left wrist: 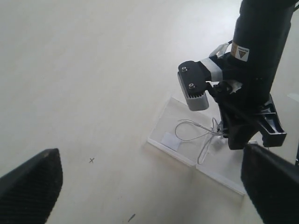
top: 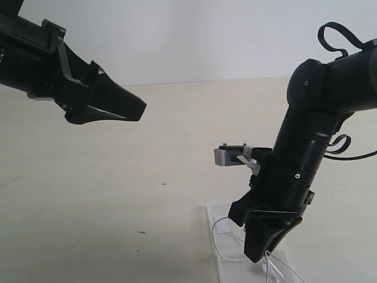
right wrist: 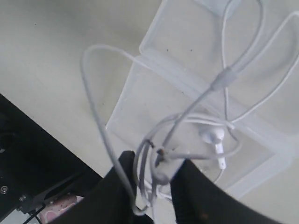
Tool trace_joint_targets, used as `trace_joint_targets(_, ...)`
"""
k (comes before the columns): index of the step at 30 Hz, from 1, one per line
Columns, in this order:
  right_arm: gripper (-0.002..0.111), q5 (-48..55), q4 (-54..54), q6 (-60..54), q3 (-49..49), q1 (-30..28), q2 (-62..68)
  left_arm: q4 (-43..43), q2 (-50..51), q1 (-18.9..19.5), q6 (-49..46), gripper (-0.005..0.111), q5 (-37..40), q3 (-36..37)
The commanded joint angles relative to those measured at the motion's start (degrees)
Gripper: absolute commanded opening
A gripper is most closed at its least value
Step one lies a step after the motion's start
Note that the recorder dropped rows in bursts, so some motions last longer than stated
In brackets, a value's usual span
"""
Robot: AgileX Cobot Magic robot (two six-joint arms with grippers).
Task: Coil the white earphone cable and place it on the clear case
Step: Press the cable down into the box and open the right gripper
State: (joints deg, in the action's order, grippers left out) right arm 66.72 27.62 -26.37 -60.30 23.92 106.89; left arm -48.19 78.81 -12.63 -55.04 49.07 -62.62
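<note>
Your right jaws (right wrist: 152, 175) stand a little apart, with a bunch of loops of the white earphone cable (right wrist: 219, 81) between them. You cannot tell if they pinch it. The cable is very thin, light and floppy. It will likely spring open and slip, so I think the bunched loops are the best place to hold, not one strand or the earbud (right wrist: 212, 136). The loops lie over the clear case (right wrist: 125, 109), which looks light and smooth and may skid. In the outside view the case sits at 5 o'clock on the pale worktop (top: 118, 194). Your left jaws (top: 132, 109) hang wide apart at 10 o'clock, well away, holding nothing.
</note>
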Motion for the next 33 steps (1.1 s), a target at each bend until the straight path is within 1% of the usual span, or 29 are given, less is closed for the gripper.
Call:
trace_joint_targets(1, 0.033, -1.0, 0.3, -0.6, 0.2, 0.1, 0.1, -0.5, -0.4, 0.1, -0.3, 0.1, 0.3, 0.0)
trace_joint_targets(6, 0.042, -3.7, 0.4, -0.6, 0.2, 0.1, 0.1, -0.5, -0.4, 0.1, -0.3, 0.1, 0.4, 0.0)
trace_joint_targets(18, 0.042, -3.7, 0.2, -0.1, -4.1, 0.1, 0.1, -0.7, -0.4, 0.1, -0.3, 0.1, 1.1, 0.0)
trace_joint_targets(21, 0.042, -4.2, -2.3, 0.7, -4.3, 0.1, 0.1, -0.7, -0.4, 0.1, -0.3, 0.1, 1.2, 0.0)
trace_joint_targets(23, 0.042, -4.7, -6.1, 1.1, -4.3, 0.1, 0.1, -0.7, -0.4, 0.1, -0.3, 0.1, 1.5, 0.0)
trace_joint_targets(25, 0.042, -2.8, -7.7, 4.6, -4.3, 0.1, 0.1, -0.7, -0.4, 0.1, -0.3, 0.1, 1.5, 0.0)
trace_joint_targets(26, 0.042, -1.0, -6.5, 6.1, -4.3, 0.1, 0.1, -0.7, -0.4, 0.1, -0.3, 0.1, 1.5, 0.0)
trace_joint_targets(28, 0.042, 1.7, -5.2, 5.9, -4.3, 0.1, 0.1, -0.7, -0.4, 0.1, -0.3, 0.1, 1.5, 0.0)
trace_joint_targets(33, 0.042, 3.0, -4.0, 5.9, -4.3, 0.1, 0.1, -0.7, -0.4, 0.1, -0.3, 0.1, 1.5, 0.0)
